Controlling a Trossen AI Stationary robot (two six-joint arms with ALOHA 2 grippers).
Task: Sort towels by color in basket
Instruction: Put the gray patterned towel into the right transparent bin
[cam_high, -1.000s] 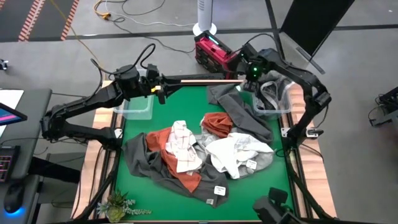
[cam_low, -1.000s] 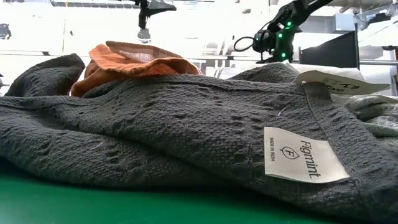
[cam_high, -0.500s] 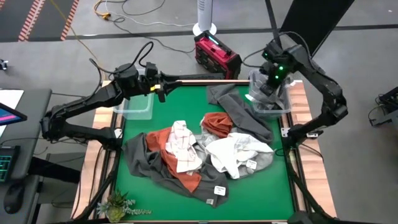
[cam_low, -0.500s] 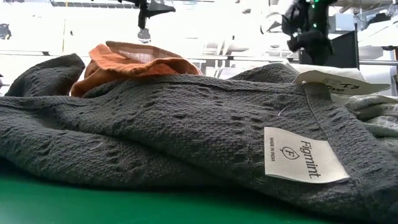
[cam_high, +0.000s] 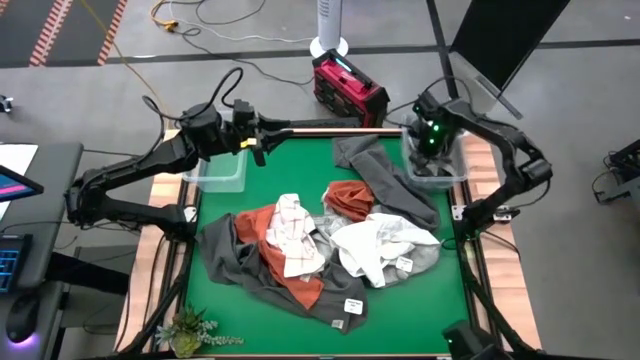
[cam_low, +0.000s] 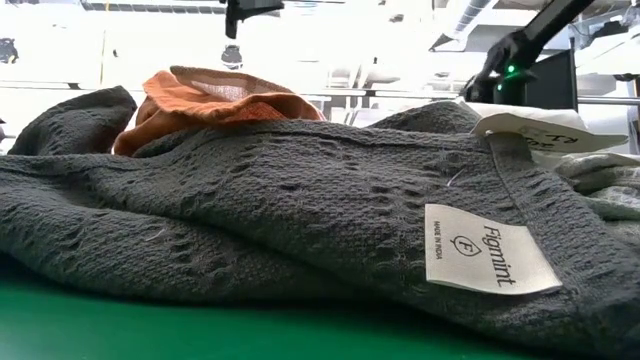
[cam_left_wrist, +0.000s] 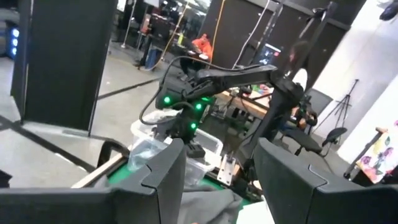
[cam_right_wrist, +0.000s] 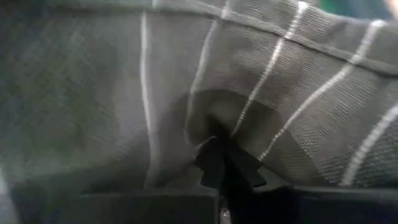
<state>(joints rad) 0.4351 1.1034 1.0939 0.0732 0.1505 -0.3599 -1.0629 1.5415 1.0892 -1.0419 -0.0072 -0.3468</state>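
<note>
1. Left tool hovered above the counter edge, fingers apart, holding nothing.
2. Towels lay heaped on the counter between both tools.
3. Right tool sat down in the clear bin, fingers pinched on a grey striped towel.

Both robot arms are black and thin with bendy joints, the left arm has black cables looping near its yellow-marked wrist, and the right arm shows small green lights.
</note>
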